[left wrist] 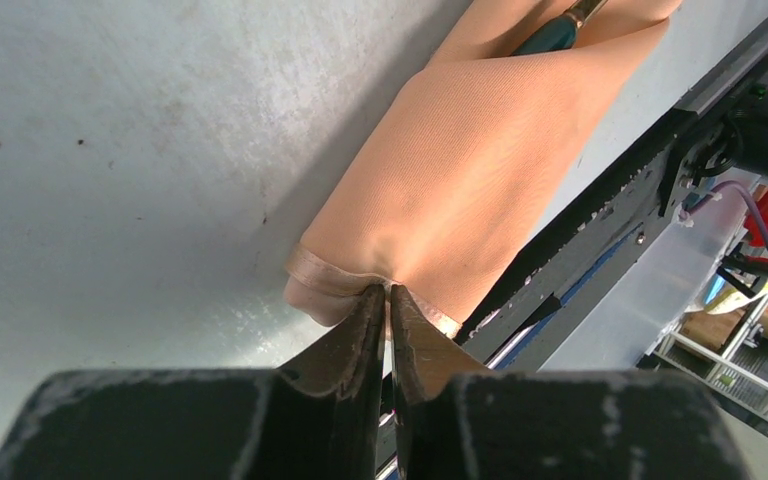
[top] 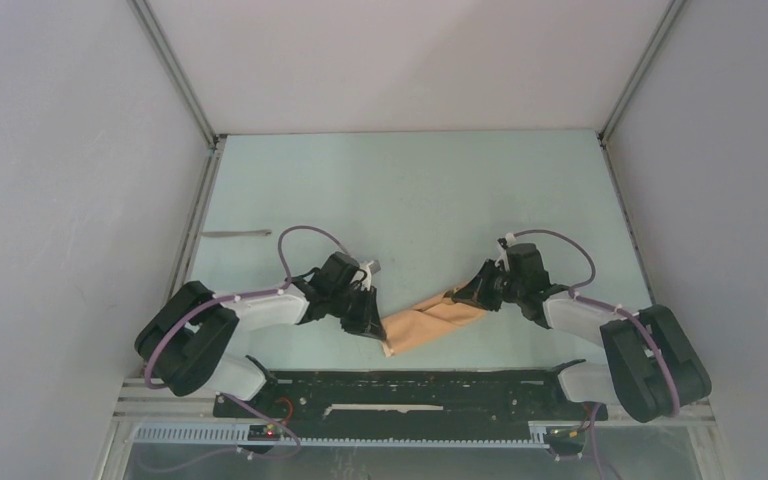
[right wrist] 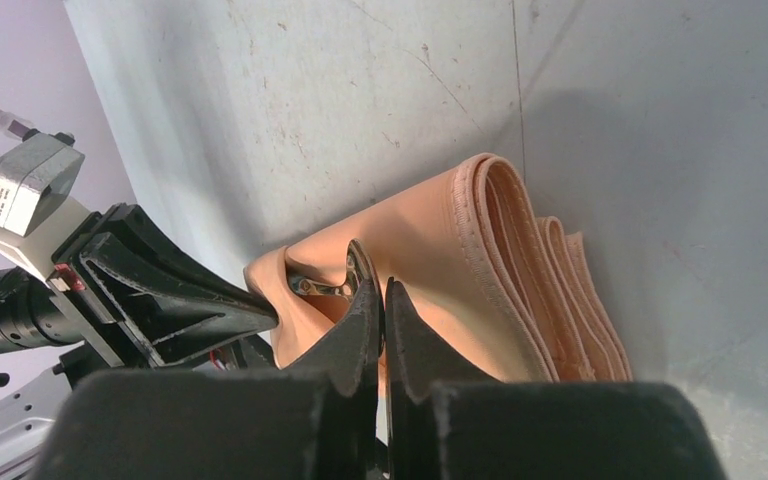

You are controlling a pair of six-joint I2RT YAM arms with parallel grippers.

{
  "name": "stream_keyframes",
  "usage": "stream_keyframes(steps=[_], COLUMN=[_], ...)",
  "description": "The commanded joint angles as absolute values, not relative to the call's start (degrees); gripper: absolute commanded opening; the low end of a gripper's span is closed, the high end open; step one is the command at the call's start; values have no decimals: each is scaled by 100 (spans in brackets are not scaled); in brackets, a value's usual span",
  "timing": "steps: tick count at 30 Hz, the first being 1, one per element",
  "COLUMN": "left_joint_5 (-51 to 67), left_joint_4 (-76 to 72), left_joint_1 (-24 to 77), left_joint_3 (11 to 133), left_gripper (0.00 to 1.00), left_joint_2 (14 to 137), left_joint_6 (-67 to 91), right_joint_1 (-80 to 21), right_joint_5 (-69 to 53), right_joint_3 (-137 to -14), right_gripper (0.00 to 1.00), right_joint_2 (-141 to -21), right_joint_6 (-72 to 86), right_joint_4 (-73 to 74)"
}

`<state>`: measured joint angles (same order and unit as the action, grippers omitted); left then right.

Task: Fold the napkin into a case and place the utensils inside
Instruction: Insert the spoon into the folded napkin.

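Observation:
The peach napkin is folded into a narrow case (top: 435, 320) lying slantwise between my arms. My left gripper (top: 378, 325) is shut on the hem at the case's near left end, as the left wrist view (left wrist: 388, 290) shows. My right gripper (top: 465, 295) is shut at the case's open right end (right wrist: 460, 260), its tips (right wrist: 380, 285) on the rim of the gold spoon bowl (right wrist: 320, 288) inside the mouth. The spoon's dark handle (left wrist: 550, 35) shows between the folds. The thin silvery utensil (top: 235, 234) lies on the table at the far left.
The pale green table (top: 410, 190) is walled on the left, right and back. A black rail (top: 410, 390) runs along the near edge, just in front of the case. The left gripper's fingers (right wrist: 180, 300) show in the right wrist view, touching the cloth.

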<state>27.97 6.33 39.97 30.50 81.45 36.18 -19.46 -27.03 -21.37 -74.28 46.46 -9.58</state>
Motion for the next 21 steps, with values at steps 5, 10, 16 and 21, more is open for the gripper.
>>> stream_keyframes(steps=[5,10,16,21], left_joint_5=[2642,2486,2012,1445], left_joint_4=[719,866,1516,1999], left_joint_1=[4055,4054,4053,4019], left_joint_3=[3003,3057,3366,3557], left_gripper=[17,20,23,30], left_joint_2=[7903,7582,7005,6235], left_joint_6=[3624,3530,3184,3084], right_joint_1=[-2129,-2128,-2121,-2103], right_joint_5=[-2476,-2492,-2410,-2292], right_joint_3=[-2162,-2224,-2277,-2312], right_gripper=[11,23,33,41], right_joint_2=[-7523,-7528,-7427,-7259], right_joint_6=[4676,4587,4523,4405], right_joint_4=[-1078,-1016,-819,-589])
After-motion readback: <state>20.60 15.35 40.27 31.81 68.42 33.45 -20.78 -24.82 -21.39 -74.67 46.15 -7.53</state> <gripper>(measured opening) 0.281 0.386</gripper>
